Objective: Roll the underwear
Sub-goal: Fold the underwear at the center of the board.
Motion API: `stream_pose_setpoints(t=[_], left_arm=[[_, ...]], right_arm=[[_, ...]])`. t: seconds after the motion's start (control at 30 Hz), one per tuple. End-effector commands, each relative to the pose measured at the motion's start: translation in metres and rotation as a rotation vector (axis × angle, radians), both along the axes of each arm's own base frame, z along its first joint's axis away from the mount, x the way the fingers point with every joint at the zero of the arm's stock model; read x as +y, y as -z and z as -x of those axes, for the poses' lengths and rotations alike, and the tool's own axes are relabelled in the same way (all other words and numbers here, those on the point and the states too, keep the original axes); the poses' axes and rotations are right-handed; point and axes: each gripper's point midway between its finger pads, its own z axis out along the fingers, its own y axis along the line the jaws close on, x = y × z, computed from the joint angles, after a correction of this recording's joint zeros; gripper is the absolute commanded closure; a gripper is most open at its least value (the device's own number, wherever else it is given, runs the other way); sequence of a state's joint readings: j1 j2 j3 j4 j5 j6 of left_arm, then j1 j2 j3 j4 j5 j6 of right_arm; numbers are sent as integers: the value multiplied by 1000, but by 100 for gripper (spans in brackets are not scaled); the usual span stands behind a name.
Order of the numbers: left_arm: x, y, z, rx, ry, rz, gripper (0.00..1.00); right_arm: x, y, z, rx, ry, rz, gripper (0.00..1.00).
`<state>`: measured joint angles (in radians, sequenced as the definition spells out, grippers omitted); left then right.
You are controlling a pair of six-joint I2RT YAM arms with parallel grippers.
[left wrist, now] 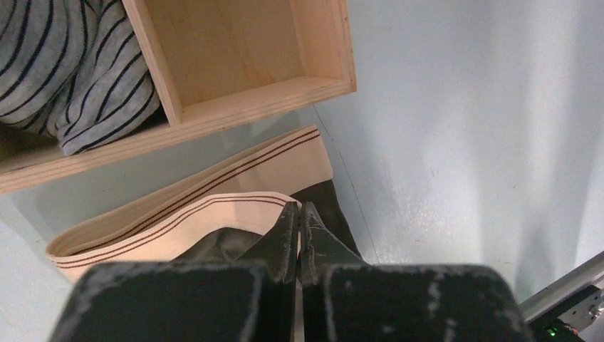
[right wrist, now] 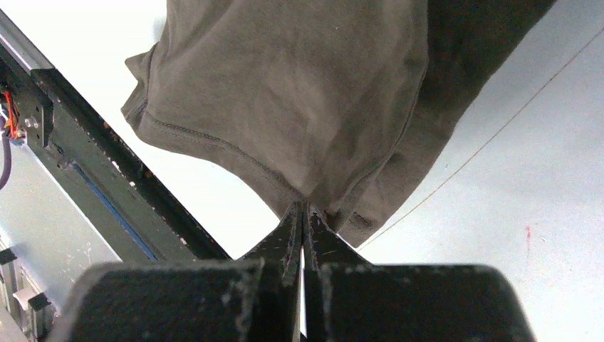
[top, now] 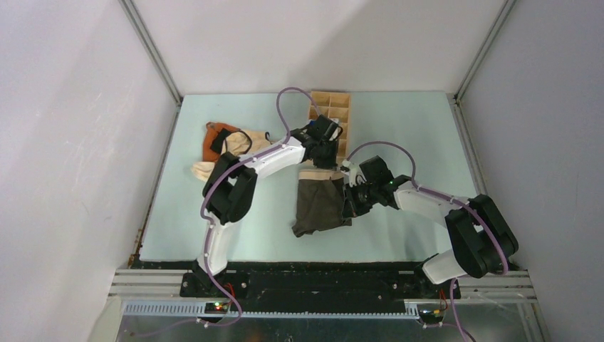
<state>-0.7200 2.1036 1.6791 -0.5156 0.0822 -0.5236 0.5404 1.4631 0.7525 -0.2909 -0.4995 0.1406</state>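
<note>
The underwear (top: 320, 205), dark olive-brown with a pale beige waistband (top: 320, 173), lies in the middle of the table, waistband toward the back. My left gripper (top: 325, 161) is at the waistband's right end. In the left wrist view it (left wrist: 299, 211) is shut on the corner of the striped beige waistband (left wrist: 178, 214), whose upper layer is lifted. My right gripper (top: 350, 204) is at the garment's right side. In the right wrist view it (right wrist: 305, 211) is shut on the olive fabric (right wrist: 299, 92) at a leg hem, and the cloth bunches toward the tips.
A wooden divider box (top: 331, 114) stands just behind the waistband, and one compartment holds a grey striped cloth (left wrist: 71, 64). A cream-and-orange garment with black trim (top: 228, 146) lies at the back left. The black front rail (right wrist: 92, 164) runs close to the underwear's near edge.
</note>
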Motion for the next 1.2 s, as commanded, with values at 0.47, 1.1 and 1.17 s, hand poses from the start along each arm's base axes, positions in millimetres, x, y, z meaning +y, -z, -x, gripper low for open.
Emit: stream_pose_setpoints(t=[0.47, 1.1, 1.17], left_arm=[[-27, -2, -12, -48, -19, 13, 100], [24, -101, 6, -217, 214, 104, 30], [50, -85, 18, -179, 203, 65, 31]], right_arm=[[-14, 4, 1, 59, 72, 36, 75], [-47, -41, -97, 150, 385, -86, 30], [-42, -37, -118, 145, 409, -92, 28]])
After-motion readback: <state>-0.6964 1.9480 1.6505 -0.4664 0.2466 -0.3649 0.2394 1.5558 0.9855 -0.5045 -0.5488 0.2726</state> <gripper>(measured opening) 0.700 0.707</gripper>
